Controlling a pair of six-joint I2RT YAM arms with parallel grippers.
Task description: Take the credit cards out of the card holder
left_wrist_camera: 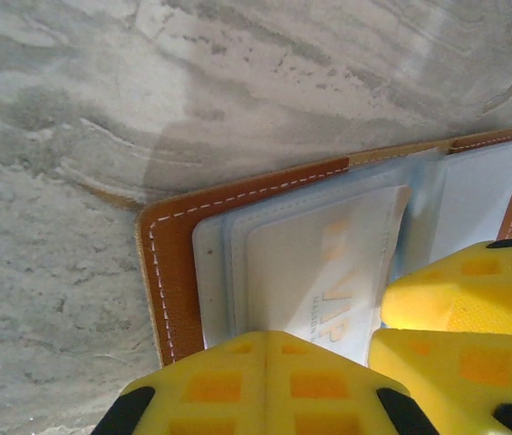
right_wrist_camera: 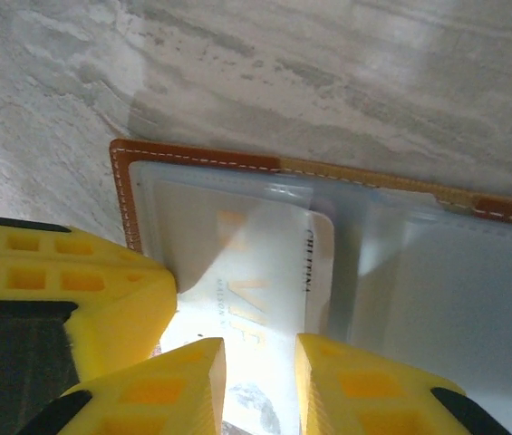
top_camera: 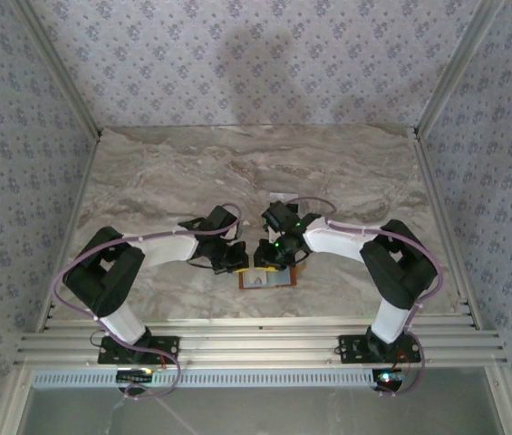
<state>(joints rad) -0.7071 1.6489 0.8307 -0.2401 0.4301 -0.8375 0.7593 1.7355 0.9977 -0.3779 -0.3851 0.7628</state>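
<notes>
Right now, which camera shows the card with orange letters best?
Left wrist: the card lies large, its letters showing through the clear sleeve. Right wrist shows it too, but glare whitens its lower part. From above, the wallet is tiny and the card cannot be made out.

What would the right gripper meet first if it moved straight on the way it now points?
Most likely the pale credit card in the open card holder, lying ahead between the spread fingers of the right gripper; depth is unclear.
</notes>
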